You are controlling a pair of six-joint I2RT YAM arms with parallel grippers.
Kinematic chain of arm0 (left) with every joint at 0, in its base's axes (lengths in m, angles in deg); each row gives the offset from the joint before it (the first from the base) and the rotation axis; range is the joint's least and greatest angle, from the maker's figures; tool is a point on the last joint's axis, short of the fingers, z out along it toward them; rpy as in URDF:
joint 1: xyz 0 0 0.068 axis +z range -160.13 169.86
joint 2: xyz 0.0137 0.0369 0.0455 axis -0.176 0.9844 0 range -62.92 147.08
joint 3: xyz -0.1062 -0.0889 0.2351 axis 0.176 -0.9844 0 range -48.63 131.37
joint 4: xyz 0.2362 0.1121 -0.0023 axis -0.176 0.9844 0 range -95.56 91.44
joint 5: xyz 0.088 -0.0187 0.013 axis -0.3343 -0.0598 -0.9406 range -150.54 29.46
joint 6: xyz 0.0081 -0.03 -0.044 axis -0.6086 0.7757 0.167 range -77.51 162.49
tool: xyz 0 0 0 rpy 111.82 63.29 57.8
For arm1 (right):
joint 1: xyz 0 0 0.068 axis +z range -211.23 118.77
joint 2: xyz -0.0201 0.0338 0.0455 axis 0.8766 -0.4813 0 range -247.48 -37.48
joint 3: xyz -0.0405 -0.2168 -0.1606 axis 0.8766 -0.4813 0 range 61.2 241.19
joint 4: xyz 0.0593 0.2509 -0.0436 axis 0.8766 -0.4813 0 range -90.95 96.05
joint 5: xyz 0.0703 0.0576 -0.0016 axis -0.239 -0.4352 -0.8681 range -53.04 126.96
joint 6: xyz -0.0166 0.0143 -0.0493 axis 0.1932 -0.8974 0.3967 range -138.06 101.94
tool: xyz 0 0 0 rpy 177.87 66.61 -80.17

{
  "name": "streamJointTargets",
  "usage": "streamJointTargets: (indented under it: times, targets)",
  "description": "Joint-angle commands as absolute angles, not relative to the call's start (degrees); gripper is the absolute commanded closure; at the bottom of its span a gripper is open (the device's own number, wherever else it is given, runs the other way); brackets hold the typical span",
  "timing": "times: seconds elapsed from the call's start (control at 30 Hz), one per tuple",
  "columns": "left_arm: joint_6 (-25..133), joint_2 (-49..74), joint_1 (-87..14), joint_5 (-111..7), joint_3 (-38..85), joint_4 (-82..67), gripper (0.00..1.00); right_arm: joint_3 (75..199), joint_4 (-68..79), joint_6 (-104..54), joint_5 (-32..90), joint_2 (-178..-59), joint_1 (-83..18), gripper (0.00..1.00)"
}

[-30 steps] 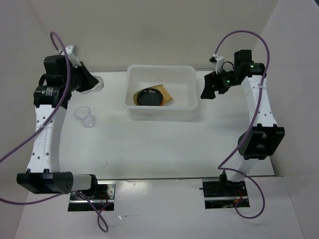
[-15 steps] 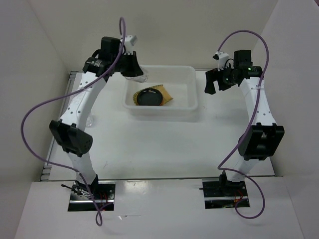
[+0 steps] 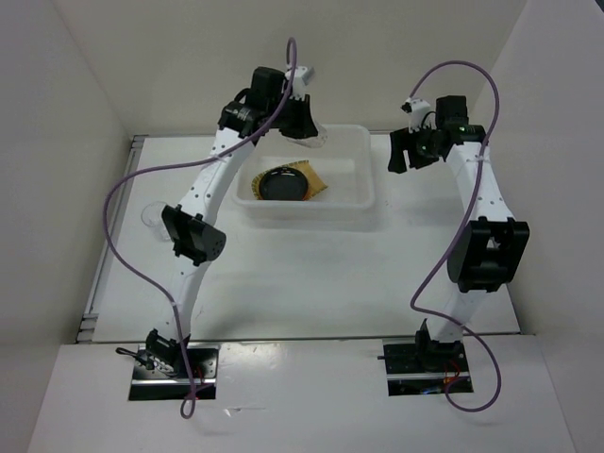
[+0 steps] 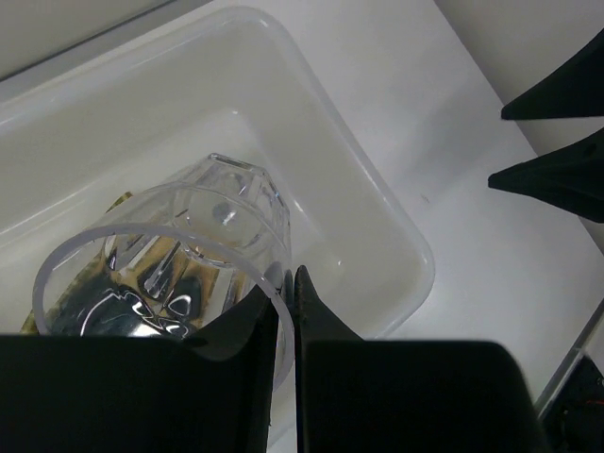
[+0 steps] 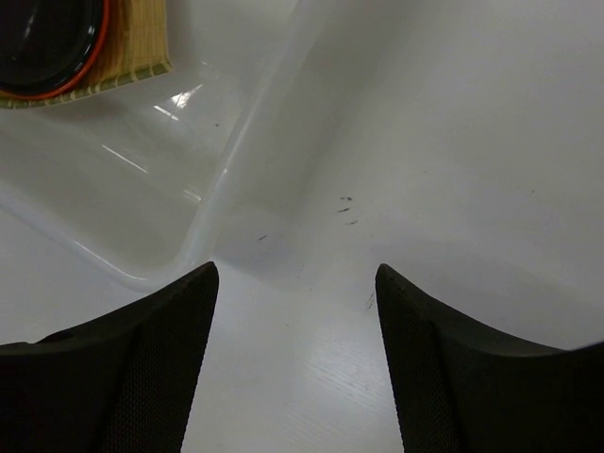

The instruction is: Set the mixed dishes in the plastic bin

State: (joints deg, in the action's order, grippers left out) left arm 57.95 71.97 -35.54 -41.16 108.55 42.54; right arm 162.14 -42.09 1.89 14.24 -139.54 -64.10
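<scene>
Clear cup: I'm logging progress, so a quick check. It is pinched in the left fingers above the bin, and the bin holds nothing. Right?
Not quite. The bin is not empty: the top external view shows the black plate lying in it on the bamboo tray. The rest stands: the left fingers pinch the clear cup above the bin.

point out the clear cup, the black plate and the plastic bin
clear cup [image 4: 212, 203]: left wrist view, faceted side wall
black plate [image 3: 280, 183]: top external view, its centre
plastic bin [image 3: 311, 213]: top external view, near wall
</scene>
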Motion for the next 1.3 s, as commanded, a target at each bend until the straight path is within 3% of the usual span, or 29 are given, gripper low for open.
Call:
streamJointTargets:
  times: [0.0, 0.17, 0.8, 1.27]
  targets:
    - [59.53, 76.19, -37.38, -39.28, 118.59, 40.58, 1.00, 163.94, -39.22, 0.58, 14.46, -139.69, -63.95, 0.28]
    - [62.26, 86.83, -40.01, -37.17, 130.98, 39.89, 1.00, 161.75, -38.60, 0.58, 14.46, -138.47, -63.95, 0.31]
    - [58.31, 93.43, -47.92, -51.73, 124.79, 45.93, 0.97, 157.35, -38.60, -0.04, 10.42, -134.51, -69.05, 0.16]
    - [59.98, 93.43, -50.38, -54.21, 118.10, 50.60, 0.93, 153.75, -37.02, 0.58, 6.12, -133.98, -70.11, 0.15]
